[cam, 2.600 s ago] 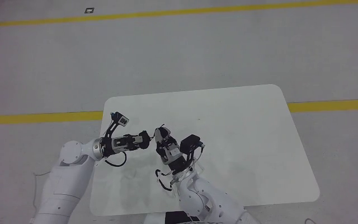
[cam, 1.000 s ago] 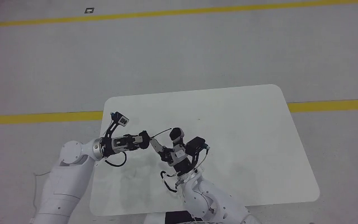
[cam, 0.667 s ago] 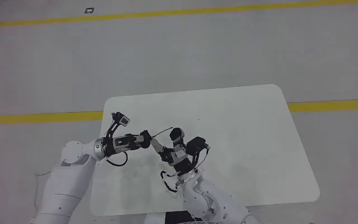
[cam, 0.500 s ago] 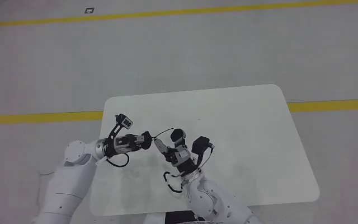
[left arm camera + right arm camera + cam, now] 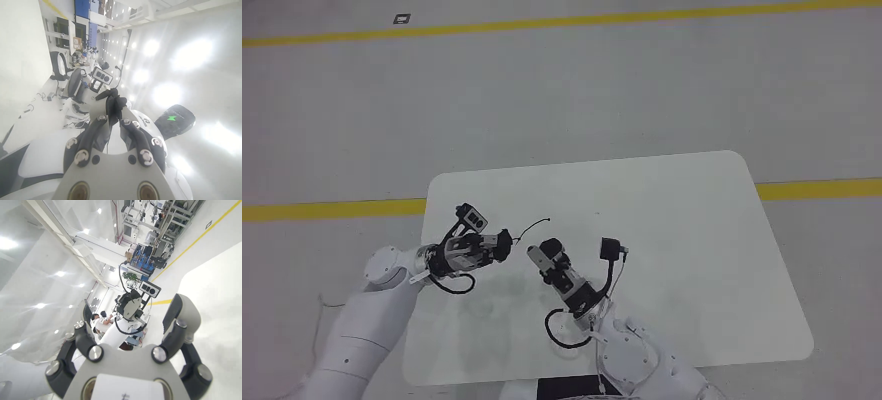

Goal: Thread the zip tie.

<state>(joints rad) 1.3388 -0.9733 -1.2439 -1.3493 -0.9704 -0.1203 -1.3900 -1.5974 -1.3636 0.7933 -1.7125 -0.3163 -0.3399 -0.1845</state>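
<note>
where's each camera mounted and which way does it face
Top view: above the arms, looking down at the table, left gripper, zip tie, right gripper.
Left wrist view: on the left wrist, looking along its shut fingers toward the right gripper.
Right wrist view: on the right wrist, looking between its open fingers at the left gripper.
Shared: each wrist view shows the other gripper.

White round-cornered table [image 5: 692,200] at centre, grey floor [image 5: 642,90] around, yellow stripe [image 5: 542,22] at 12 o'clock, second stripe [image 5: 322,211] at 9 o'clock, small dark marker [image 5: 402,18] at 11 o'clock
</note>
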